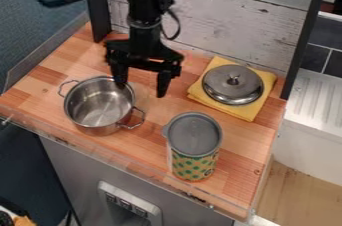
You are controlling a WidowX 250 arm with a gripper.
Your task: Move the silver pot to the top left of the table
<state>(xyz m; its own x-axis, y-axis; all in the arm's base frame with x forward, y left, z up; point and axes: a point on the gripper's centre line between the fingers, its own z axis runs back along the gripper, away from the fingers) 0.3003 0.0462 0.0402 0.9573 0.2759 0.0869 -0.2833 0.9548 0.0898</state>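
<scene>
The black arm (pixel 148 5) hangs down, its hand (pixel 141 81) upright, fingers (pixel 163 84) spread apart.

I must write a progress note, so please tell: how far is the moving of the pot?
Looks done: the sideways part, since the pot stands on the left of the table. In hand: nothing; the pincer is open near the pot's rim. Left: probably taking hold and moving it up, as bare wood lies between it and the table's back edge.

The pot (pixel 97 105) and lid (pixel 224 79) are glossy metal, the napkin (pixel 247 112) matt cloth, the surface (pixel 151 142) smooth wood, the wall (pixel 234 15) rough painted wood.
</scene>
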